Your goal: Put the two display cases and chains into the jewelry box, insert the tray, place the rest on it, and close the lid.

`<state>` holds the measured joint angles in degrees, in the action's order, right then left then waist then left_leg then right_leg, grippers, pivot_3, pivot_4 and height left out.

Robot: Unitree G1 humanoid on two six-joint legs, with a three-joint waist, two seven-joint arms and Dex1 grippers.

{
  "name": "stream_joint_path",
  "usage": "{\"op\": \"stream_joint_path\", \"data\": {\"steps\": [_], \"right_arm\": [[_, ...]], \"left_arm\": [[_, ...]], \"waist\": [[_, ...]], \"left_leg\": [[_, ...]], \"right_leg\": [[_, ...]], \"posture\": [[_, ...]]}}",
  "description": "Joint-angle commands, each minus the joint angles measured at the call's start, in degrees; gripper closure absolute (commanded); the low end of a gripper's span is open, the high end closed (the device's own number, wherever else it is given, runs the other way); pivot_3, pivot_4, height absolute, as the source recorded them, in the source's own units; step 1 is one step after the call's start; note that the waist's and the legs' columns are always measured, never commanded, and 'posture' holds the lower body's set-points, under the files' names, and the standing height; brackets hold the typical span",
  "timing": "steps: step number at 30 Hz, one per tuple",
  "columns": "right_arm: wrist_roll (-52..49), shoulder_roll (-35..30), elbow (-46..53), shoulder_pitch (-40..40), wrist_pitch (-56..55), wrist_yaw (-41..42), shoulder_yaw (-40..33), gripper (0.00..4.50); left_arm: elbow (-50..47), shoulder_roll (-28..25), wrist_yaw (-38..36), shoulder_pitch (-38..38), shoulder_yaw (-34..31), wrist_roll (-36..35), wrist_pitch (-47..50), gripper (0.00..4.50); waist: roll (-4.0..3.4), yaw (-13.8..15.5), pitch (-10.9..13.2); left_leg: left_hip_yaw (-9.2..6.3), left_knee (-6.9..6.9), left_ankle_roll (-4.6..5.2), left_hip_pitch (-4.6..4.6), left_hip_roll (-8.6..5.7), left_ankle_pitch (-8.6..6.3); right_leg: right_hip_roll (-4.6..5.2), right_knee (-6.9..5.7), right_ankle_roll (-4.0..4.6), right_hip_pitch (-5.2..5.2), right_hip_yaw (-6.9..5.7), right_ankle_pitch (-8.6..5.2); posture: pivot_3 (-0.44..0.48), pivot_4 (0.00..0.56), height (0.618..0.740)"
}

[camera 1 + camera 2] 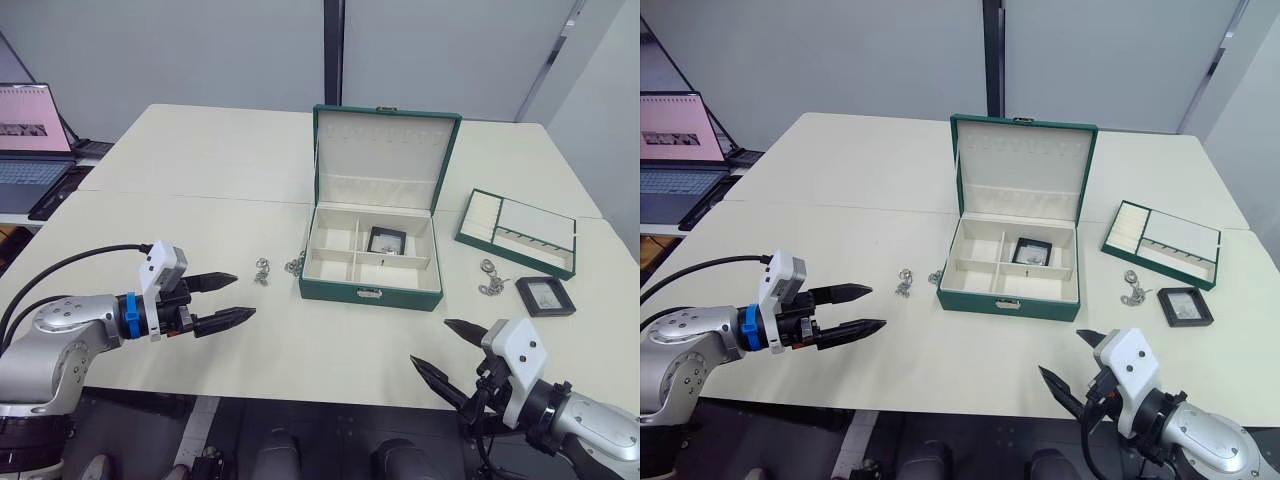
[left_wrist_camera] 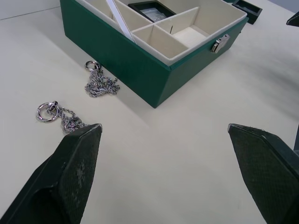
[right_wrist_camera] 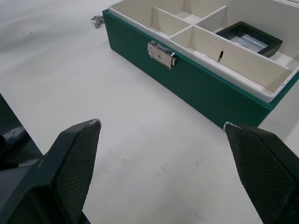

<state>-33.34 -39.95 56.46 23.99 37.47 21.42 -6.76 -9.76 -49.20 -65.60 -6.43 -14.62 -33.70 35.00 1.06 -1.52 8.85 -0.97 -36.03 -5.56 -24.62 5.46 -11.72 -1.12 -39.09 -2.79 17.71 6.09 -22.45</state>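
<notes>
**Open jewelry box with one case stowed; both grippers empty above the near tabletop**

The jewelry box (image 1: 371,262) stands at the middle of the cream tabletop (image 1: 200,190), its lid (image 1: 384,157) raised upright at the far side, cream lining and a row of small hooks facing the camera. A metal clasp (image 1: 369,293) sits on the near wall. The interior is split by cream dividers; one display case (image 1: 386,240) lies in the far right compartment, leaning a little against the wall. The second display case (image 1: 544,296) lies flat on the tabletop to the right of the box, well apart from it. Just beyond that case, the tray (image 1: 517,232) rests on the tabletop, angled, with its ring-roll slots at the left end. One chain (image 1: 491,277) lies between the box and the outer display case. Two more lie left of the box: a chain cluster (image 1: 295,265) just beside the box's left wall and a second cluster (image 1: 261,271) slightly further left. The left gripper (image 1: 222,301) hovers above the near left tabletop, jaws wide and holding nothing, pointing toward the clusters. The right gripper (image 1: 447,349) hangs at the near right edge, jaws likewise wide and empty. A laptop (image 1: 32,145) sits on a separate desk at the far left.
</notes>
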Motion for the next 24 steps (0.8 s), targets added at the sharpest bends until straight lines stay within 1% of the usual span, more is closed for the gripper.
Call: {"op": "stream_joint_path", "data": {"steps": [1,5,7,9,11,14,18,24], "right_arm": [[-1.3,0.2,2.1,-1.0,0.2,0.5,-1.1,0.0],[-2.1,0.1,2.7,-2.2,1.1,0.3,-1.1,0.0],[-3.5,-0.9,3.3,-3.8,1.4,0.3,-1.0,0.0],[-6.5,-2.9,3.5,-6.7,1.5,-0.1,-1.0,0.0],[-11.6,-5.4,3.5,-10.8,2.0,-1.7,-1.5,0.0],[-18.7,-9.0,3.5,-17.3,3.8,-4.9,-2.0,0.0],[-24.2,-11.6,3.5,-21.6,5.5,-8.4,-1.6,0.0],[-28.6,-13.9,3.5,-23.9,7.3,-10.8,-2.4,0.0]], "left_arm": [[-2.5,-1.2,0.4,-0.1,-1.8,-1.4,0.5,0.01],[-3.4,-1.2,0.6,0.2,-1.9,-1.8,1.0,0.01],[-4.0,-1.6,0.6,0.4,-1.9,-2.1,1.8,0.01],[-4.7,-2.9,0.1,0.7,-2.2,-3.1,3.9,0.01],[-5.3,-4.1,-0.3,1.1,-2.7,-4.4,5.6,0.01],[-5.8,-4.7,-0.3,1.6,-2.9,-4.9,6.0,0.01],[-6.3,-5.1,0.7,1.8,-2.6,-4.9,6.8,0.01],[-7.0,-7.3,3.0,0.8,-3.1,-9.1,16.3,0.01]], "waist": [[0.0,0.0,0.0],[0.0,0.0,0.0],[0.0,0.0,0.0],[0.0,-0.2,0.0],[0.0,-0.3,0.0],[-0.01,-0.2,0.0],[0.0,-0.1,0.0],[0.01,-0.1,0.1]], "left_leg": [[0.0,0.0,0.0,0.0,0.0,0.0],[0.0,0.0,0.0,0.0,0.0,0.0],[0.0,0.01,0.0,0.0,0.0,0.0],[0.01,0.01,0.0,0.0,0.0,0.0],[0.0,0.02,0.0,0.0,0.01,0.0],[0.01,0.06,0.0,0.0,0.01,0.0],[0.0,0.07,0.0,-0.02,0.01,0.0],[0.0,0.07,0.0,-0.05,0.01,0.0]], "right_leg": [[0.0,0.0,0.0,0.0,0.0,0.0],[0.0,0.0,0.0,0.01,0.0,0.0],[0.0,0.0,0.0,0.01,0.0,0.0],[0.0,0.0,0.0,0.01,0.01,0.0],[0.0,0.0,0.0,0.02,0.01,0.0],[0.0,0.0,0.01,0.03,0.0,0.0],[0.02,0.05,0.01,0.05,0.0,0.0],[0.04,0.06,0.01,0.07,-0.01,0.0]], "posture": [[0.0,0.15,0.74],[0.0,0.15,0.74],[0.0,0.15,0.74],[0.0,0.15,0.74],[0.0,0.15,0.74],[0.0,0.15,0.74],[0.0,0.15,0.74],[0.0,0.15,0.74]]}}
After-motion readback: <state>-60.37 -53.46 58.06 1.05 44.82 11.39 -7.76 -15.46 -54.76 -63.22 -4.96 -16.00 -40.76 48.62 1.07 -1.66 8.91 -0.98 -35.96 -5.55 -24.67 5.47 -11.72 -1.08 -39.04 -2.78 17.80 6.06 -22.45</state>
